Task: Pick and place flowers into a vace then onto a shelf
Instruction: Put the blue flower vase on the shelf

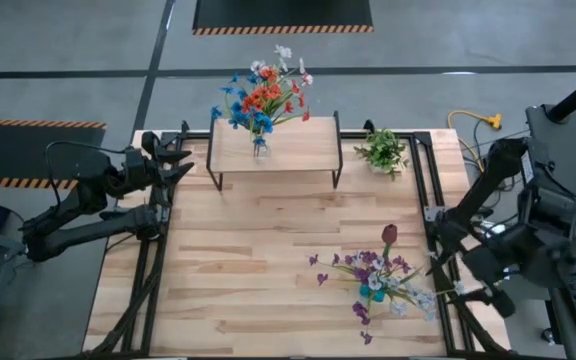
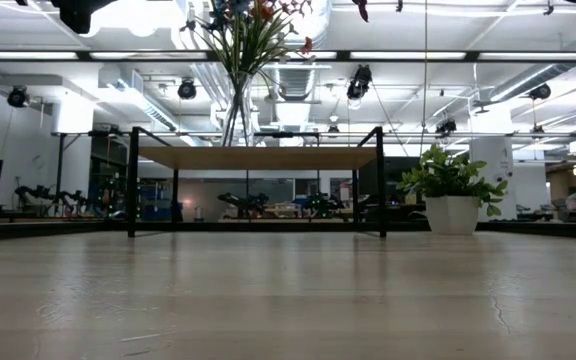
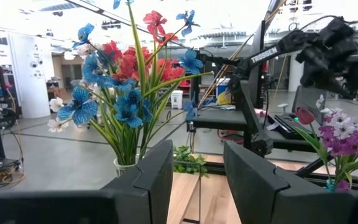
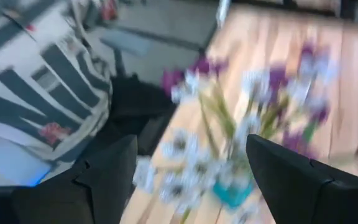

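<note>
Right hand open, empty, moving over the worktop's right edge facing the purple-and-white flowers lying loose there, likely next pick; left hand part-open, empty, just left of shelf holding vase of orange-blue flowers.

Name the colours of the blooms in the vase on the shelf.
Mostly orange-red and blue, some white; clearest in the left wrist view.

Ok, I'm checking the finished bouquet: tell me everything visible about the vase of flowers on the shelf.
The vase is clear glass, upright on the shelf, left of the board's middle. It holds orange, red, blue and white flowers on green stems fanning outward. Nothing else touches it; neither gripper is on it.
</note>
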Available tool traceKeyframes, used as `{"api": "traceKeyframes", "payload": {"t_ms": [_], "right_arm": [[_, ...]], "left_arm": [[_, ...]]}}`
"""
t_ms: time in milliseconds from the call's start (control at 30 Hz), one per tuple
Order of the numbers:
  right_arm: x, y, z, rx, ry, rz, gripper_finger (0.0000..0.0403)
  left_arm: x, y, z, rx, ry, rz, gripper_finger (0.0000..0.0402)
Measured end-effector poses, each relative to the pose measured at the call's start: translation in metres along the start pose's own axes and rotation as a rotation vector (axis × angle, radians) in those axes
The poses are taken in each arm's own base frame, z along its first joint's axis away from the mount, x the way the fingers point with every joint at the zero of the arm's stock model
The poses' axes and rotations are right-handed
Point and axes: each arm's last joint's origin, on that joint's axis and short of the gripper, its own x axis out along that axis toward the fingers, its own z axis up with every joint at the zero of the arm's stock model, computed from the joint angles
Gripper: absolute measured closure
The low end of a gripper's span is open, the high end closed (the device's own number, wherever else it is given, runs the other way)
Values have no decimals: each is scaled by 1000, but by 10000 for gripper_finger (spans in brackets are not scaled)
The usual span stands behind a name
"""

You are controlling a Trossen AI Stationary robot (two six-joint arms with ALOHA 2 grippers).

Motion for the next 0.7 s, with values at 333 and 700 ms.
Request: {"api": "traceKeyframes", "payload": {"t_ms": [333,700], "right_arm": [[29,20,-15,246,218,-131,110],[-2,39,-8,483,365,-102,110]], "left_arm": [[0,0,0,-1,1,16,274],[0,0,-2,-27,18,16,274]]}}
